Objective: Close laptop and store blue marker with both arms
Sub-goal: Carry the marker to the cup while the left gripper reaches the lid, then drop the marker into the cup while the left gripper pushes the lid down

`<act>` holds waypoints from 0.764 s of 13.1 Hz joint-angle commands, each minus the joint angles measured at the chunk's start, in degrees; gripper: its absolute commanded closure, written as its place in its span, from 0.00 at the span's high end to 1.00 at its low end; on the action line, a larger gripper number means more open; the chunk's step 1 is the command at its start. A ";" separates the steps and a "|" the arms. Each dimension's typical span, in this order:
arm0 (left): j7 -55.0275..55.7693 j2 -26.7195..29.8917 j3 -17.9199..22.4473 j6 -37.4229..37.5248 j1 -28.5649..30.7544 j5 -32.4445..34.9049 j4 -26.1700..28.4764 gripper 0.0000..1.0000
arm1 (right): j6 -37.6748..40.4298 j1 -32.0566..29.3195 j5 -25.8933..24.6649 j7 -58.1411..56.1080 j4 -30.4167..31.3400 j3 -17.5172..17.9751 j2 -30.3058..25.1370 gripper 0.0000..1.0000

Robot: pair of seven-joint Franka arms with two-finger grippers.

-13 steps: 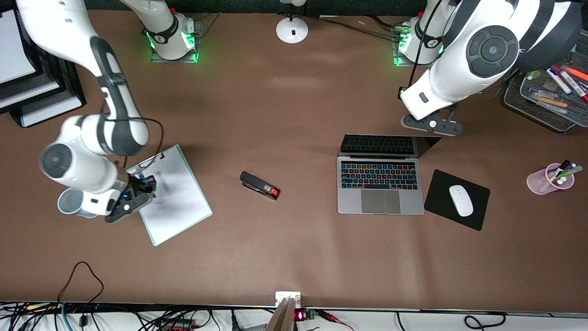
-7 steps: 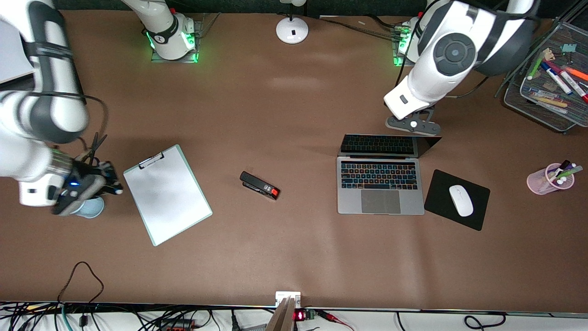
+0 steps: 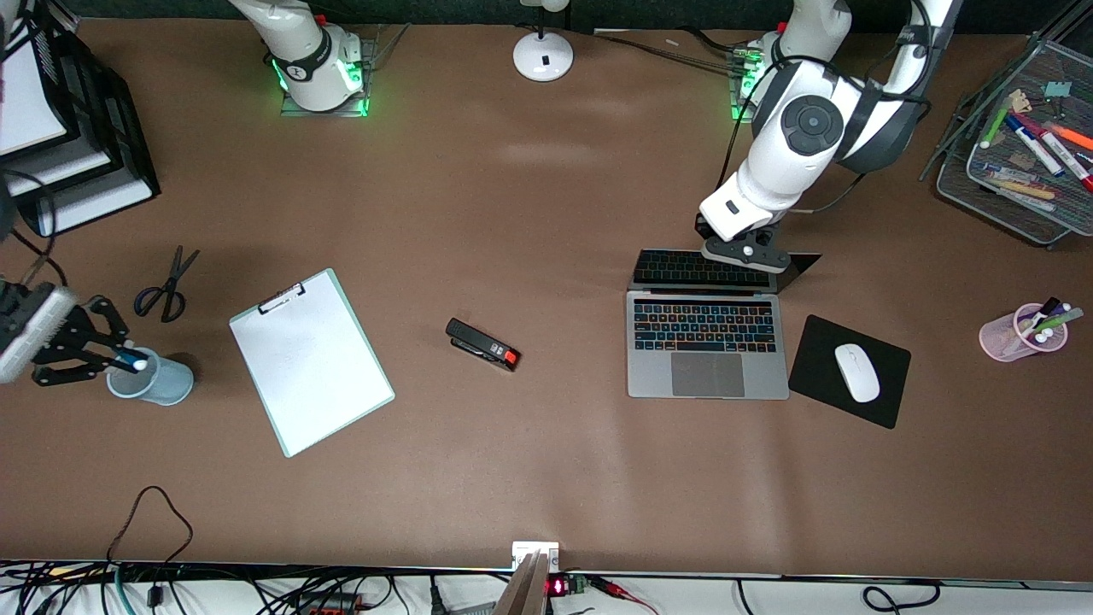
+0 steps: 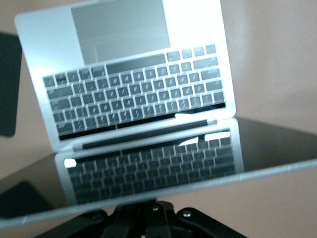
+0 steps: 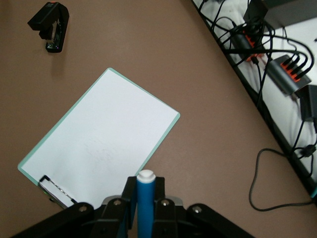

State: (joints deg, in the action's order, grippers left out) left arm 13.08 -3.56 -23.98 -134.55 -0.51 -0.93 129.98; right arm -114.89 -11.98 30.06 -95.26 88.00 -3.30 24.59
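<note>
The silver-grey laptop [image 3: 707, 376] stands open, its lid [image 3: 683, 268] raised. My left gripper [image 3: 741, 253] is shut, close against the lid's top edge; in the left wrist view that edge [image 4: 208, 184] runs just past my fingertips [image 4: 156, 212]. I cannot tell whether they touch. My right gripper [image 3: 128, 360] is shut on the blue marker [image 3: 133, 362], white end out, over the mouth of a light blue cup [image 3: 162, 387] at the right arm's end of the table. The right wrist view shows the marker [image 5: 146, 201] clamped between the fingers [image 5: 130, 194].
A clipboard [image 3: 312, 363], black stapler [image 3: 482, 343] and scissors [image 3: 166, 287] lie between cup and laptop. A white mouse [image 3: 856, 372] sits on a black mousepad [image 3: 815, 342] beside the laptop. A pink pen cup [image 3: 1016, 335] and mesh tray [image 3: 1008, 198] stand at the left arm's end.
My right gripper has carried the marker off the clipboard to above the light blue cup. My left gripper has come down and moved to the laptop lid's top edge.
</note>
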 commanded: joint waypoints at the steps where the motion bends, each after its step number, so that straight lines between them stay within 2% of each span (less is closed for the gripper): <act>1: -1.04 -1.80 -0.10 -6.48 1.04 3.20 -0.69 0.00 | 1.25 -3.57 6.39 -10.79 -1.43 0.57 2.21 0.00; 6: -1.13 -8.47 0.08 -14.59 3.59 7.96 -4.81 0.00 | 1.86 -7.09 17.20 -24.95 -1.43 0.57 7.39 0.00; 10: -1.13 -16.64 0.60 -15.91 4.56 12.53 -12.71 0.00 | 4.24 -8.94 20.38 -29.27 -1.43 0.57 10.29 0.00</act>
State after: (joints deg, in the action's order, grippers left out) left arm 12.85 -14.70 -23.47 -149.54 3.39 9.47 122.80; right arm -112.28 -19.39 48.51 -122.08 87.93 -3.32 33.71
